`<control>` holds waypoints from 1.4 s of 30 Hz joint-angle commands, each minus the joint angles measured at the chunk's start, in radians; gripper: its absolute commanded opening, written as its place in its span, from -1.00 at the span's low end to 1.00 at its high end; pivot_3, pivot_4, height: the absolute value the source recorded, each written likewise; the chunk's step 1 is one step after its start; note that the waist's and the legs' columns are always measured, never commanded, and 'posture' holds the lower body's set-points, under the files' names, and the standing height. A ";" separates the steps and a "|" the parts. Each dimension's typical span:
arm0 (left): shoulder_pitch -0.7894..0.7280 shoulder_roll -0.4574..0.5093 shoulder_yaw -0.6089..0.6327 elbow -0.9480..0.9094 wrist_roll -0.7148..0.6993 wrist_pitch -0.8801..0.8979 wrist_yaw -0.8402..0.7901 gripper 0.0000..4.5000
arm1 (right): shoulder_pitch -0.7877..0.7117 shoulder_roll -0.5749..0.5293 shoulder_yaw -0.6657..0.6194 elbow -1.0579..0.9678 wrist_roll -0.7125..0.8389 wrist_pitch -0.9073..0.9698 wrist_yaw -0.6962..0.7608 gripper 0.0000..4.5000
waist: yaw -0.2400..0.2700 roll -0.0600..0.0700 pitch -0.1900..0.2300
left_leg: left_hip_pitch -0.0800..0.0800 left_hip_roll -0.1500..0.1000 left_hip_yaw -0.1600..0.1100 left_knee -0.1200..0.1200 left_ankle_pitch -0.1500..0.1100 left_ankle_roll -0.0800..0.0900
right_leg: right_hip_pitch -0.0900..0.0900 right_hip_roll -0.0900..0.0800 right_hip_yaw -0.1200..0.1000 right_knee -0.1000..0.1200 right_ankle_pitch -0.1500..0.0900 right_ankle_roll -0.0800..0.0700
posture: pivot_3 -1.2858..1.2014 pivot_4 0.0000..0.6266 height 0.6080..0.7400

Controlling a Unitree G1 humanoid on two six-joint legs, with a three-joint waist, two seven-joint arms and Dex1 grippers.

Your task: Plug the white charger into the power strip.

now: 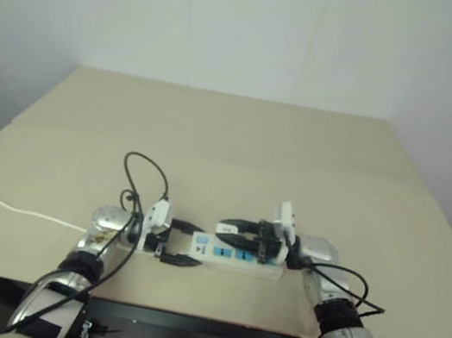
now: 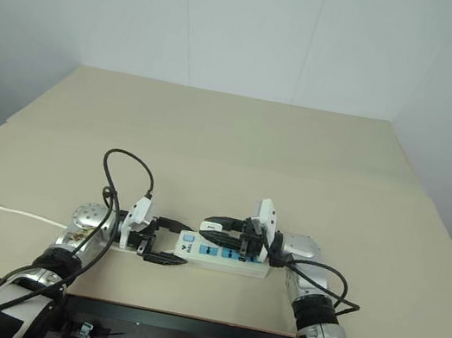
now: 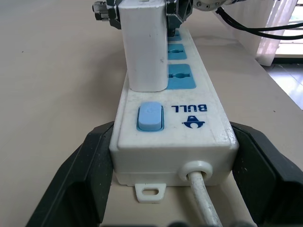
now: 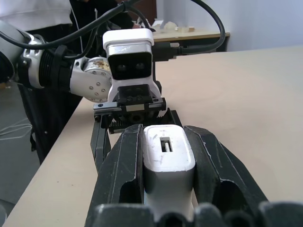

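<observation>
The power strip (image 1: 242, 264) lies along the table's near edge, its blue sockets (image 3: 180, 76) facing up. My left gripper (image 1: 193, 246) is shut on the strip's switch end, with a black finger (image 3: 90, 165) pressed to each side. The white charger (image 3: 144, 47) stands upright on the strip just past the blue switch (image 3: 150, 117). My right gripper (image 1: 228, 232) comes in from the right and is shut on the charger (image 4: 168, 161). The charger's prongs are hidden, as they sit in a socket.
The strip's thin white cord (image 1: 1, 204) runs left across the tan table (image 1: 230, 144) and off its edge. Black cables (image 1: 146, 174) loop above my left wrist. The table's front edge lies just behind both wrists. A white wall stands behind the table.
</observation>
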 commanded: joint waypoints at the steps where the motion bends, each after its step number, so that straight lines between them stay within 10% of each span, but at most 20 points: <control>1: 0.023 0.005 -0.021 -0.017 0.013 0.004 -0.039 0.45 | 0.022 -0.021 -0.006 0.093 -0.051 0.047 -0.033 -0.51 | 0.000 0.000 0.000 | 0.000 0.000 0.000 0.000 0.000 0.000 | 0.000 0.000 0.000 0.000 0.000 0.000 | 0.03 -0.52 1.00; 9: 0.028 0.004 -0.017 -0.018 0.014 0.003 -0.035 0.45 | 0.007 -0.012 -0.013 0.132 -0.066 -0.003 -0.048 -0.51 | -0.002 0.000 0.000 | 0.001 0.000 0.000 0.000 0.000 0.000 | 0.001 0.000 0.000 0.000 0.000 0.000 | 0.03 -0.52 1.00; 19: 0.030 0.006 -0.016 -0.013 0.019 -0.005 -0.030 0.45 | 0.007 -0.010 -0.020 0.144 -0.088 -0.045 -0.041 0.99 | 0.000 -0.004 -0.002 | 0.001 0.001 0.000 -0.001 0.000 -0.001 | 0.001 0.001 0.000 -0.001 0.000 0.000 | 0.03 -0.52 1.00; 26: 0.020 0.014 -0.028 -0.016 0.023 0.046 -0.044 0.45 | 0.015 -0.026 -0.043 0.118 -0.077 -0.091 0.003 0.99 | -0.001 -0.004 -0.002 | 0.001 0.001 0.000 -0.001 -0.001 -0.001 | 0.001 0.001 0.000 -0.001 -0.001 0.000 | 0.03 -0.52 1.00; 30: 0.019 0.013 -0.018 -0.046 -0.036 0.078 -0.075 0.99 | 0.021 -0.052 -0.073 0.092 -0.045 -0.106 0.063 1.00 | -0.001 -0.004 -0.002 | 0.000 0.001 0.000 -0.001 -0.001 -0.001 | 0.000 0.001 0.000 -0.001 -0.001 0.000 | 0.03 -0.52 1.00; 35: 0.049 0.013 0.068 -0.177 -0.171 0.191 -0.069 0.99 | 0.037 -0.107 -0.111 -0.014 0.000 -0.086 0.092 1.00 | 0.001 -0.004 0.001 | -0.002 0.001 0.000 -0.001 -0.001 -0.001 | -0.002 0.000 0.000 -0.001 -0.001 0.000 | 0.03 -0.52 1.00; 42: 0.101 0.244 0.103 -0.386 -0.322 0.367 -0.075 0.99 | 0.051 -0.297 -0.203 -0.236 0.086 0.025 0.121 1.00 | -0.006 -0.001 0.012 | -0.016 0.001 0.000 0.000 0.000 -0.001 | -0.018 0.001 0.001 0.004 0.003 -0.006 | 0.03 -0.52 1.00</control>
